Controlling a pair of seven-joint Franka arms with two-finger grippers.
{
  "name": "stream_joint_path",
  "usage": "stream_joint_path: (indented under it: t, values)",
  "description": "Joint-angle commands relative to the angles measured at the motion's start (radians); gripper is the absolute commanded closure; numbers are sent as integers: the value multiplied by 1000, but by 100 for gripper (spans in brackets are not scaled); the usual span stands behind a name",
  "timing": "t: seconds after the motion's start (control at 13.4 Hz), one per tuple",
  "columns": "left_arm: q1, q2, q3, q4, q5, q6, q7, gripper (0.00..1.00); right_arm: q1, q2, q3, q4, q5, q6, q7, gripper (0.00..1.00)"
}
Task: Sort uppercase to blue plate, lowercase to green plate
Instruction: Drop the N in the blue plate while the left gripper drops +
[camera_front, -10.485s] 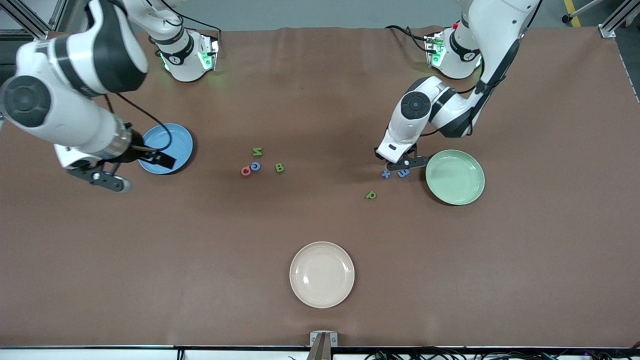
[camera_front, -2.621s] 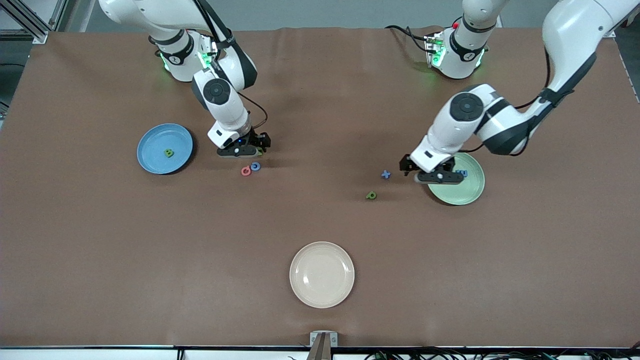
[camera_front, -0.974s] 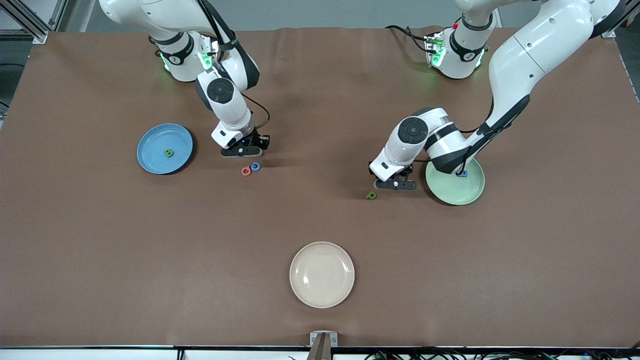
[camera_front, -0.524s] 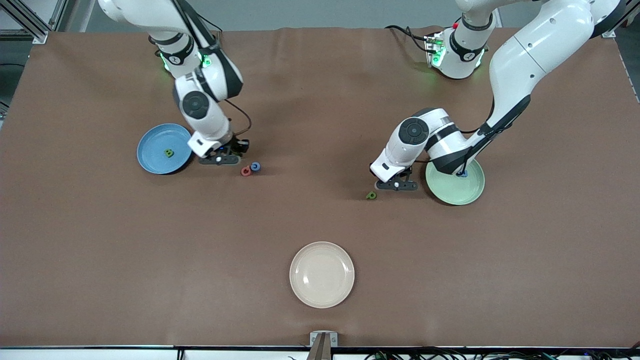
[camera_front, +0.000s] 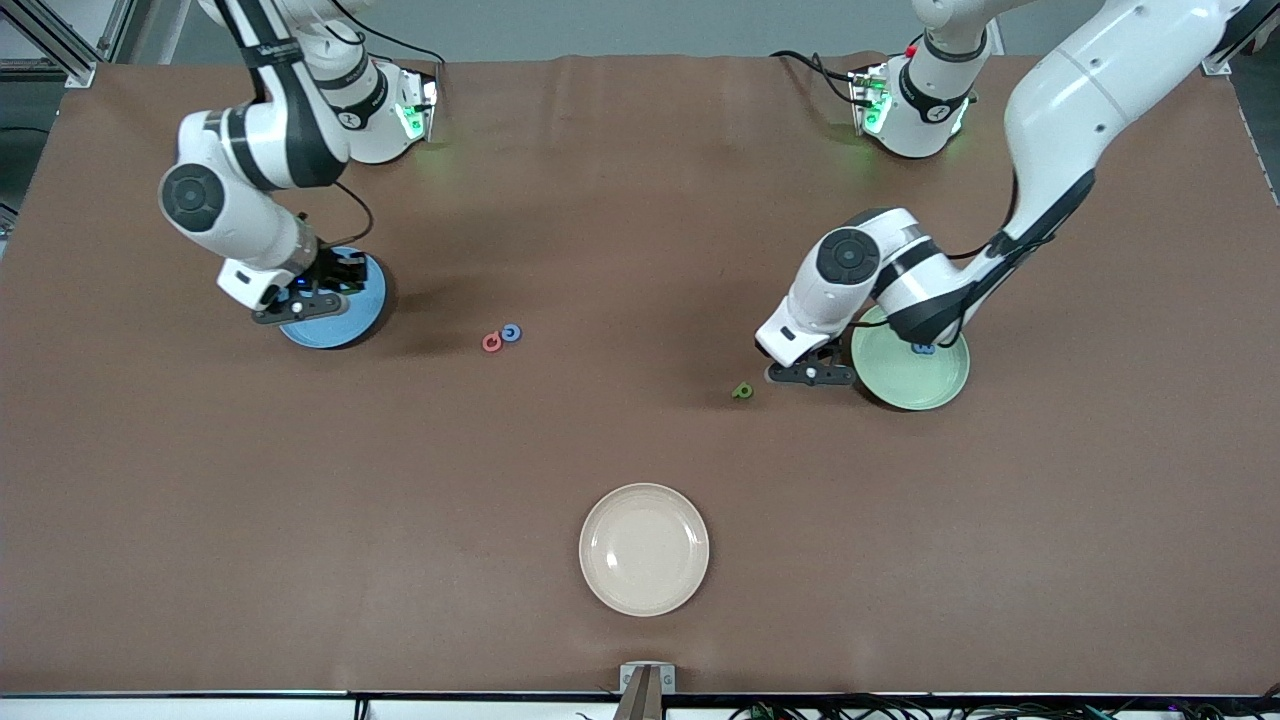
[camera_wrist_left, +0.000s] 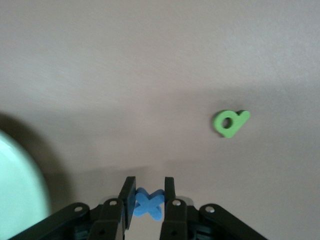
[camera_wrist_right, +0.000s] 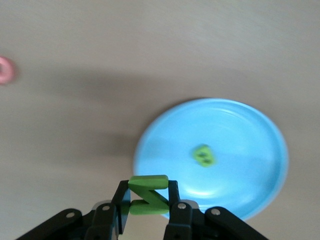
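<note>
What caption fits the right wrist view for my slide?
Right gripper holds the green N at the blue plate rim; green B already lies inside.

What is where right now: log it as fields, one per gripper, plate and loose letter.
left gripper: shut on the blue x, over the table beside the green plate
right gripper: shut on the green N, over the blue plate at its rim
blue plate contents: green B
green plate contents: one blue letter, partly hidden by the left arm
green p: on the table, beside the left gripper
red ring letter and blue ring letter: touching, mid-table
cream plate: nearest the front camera
</note>
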Motion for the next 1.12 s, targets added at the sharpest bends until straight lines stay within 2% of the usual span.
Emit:
stream_joint_path:
  t: [0.0,0.22,0.45,0.75,0.82,0.9,0.97,1.05]
  values:
    - [216,-33,-128,-67,-4,-62,149,84,-84,-10,19,-58,-42,48,-34,100]
    - [333,-30,-145,-113,-1,-76,252,84,-161,28,18,-86,-43,100,-35,99]
    - [418,-26,-144,-156,14,-75,327,84,-207,118,18,-105,-44,204,-35,98]
    - [432,-1,-107,-177,71,-64,349,82,-236,241,18,-115,-44,356,-35,98]
    - [432,7,-99,-182,92,-60,349,82,-236,246,18,-113,-43,359,-35,89]
    - [432,13,-96,-182,99,-52,349,82,-238,246,18,-112,-43,353,-35,59]
    - [425,14,-84,-180,100,-37,349,82,-238,243,18,-112,-44,349,-35,18]
    - [419,14,-69,-180,105,-21,350,80,-238,238,18,-112,-44,341,-35,0]
